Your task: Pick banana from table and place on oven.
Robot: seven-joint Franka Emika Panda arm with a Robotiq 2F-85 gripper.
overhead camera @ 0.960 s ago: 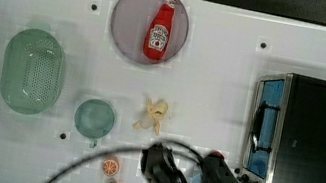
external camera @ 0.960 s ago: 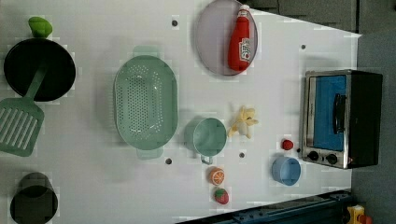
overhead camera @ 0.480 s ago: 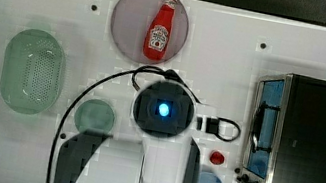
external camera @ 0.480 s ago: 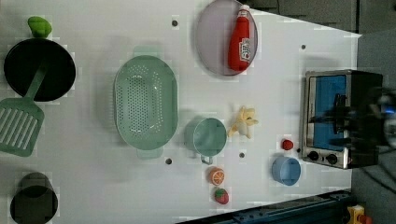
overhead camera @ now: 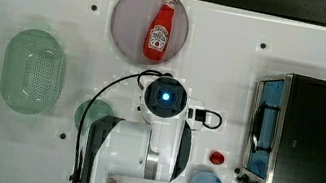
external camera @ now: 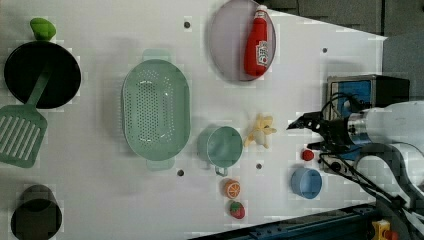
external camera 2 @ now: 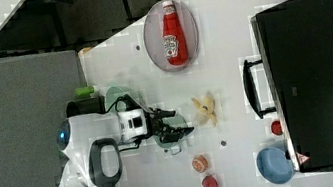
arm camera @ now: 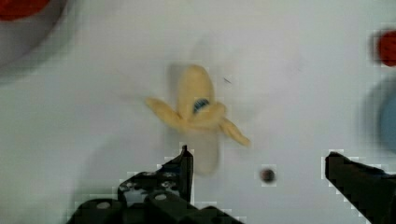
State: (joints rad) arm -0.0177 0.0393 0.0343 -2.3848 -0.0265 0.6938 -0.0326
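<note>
1. At the left view's far left, a black pan (external camera: 42, 75) holds the handle of a pale green slotted spatula (external camera: 20, 132), with a small green piece (external camera: 42, 28) above it and a dark cup (external camera: 36, 218) at the lower left corner.
2. Right of these a mint green colander (external camera: 156, 114) lies on the white table (external camera: 100, 200), left of centre in the left view.
3. A teal cup (external camera: 223, 146) sits just right of the colander; below it lie a round orange slice (external camera: 232, 188) and a red strawberry (external camera: 237, 210).
4. At the top centre of the left view a ketchup bottle (external camera: 257, 42) lies on a grey round plate (external camera: 225, 45).
5. The banana (external camera: 261, 131), peel splayed open, lies on the table just right of the teal cup, a little right of centre in the left view; in the wrist view it (arm camera: 198, 107) lies flat with nothing touching it.
6. The gripper (external camera: 306, 131) sits right of the banana in the left view, apart from it, its black fingers (arm camera: 180, 172) spread wide and holding nothing.
7. A small red round piece (external camera: 308, 155) and a blue bowl (external camera: 306, 182) lie at the lower right of the left view.
8. The oven (overhead camera: 311, 145) stands at the top view's right edge, glass door facing the top view's left, its black top bare.
</note>
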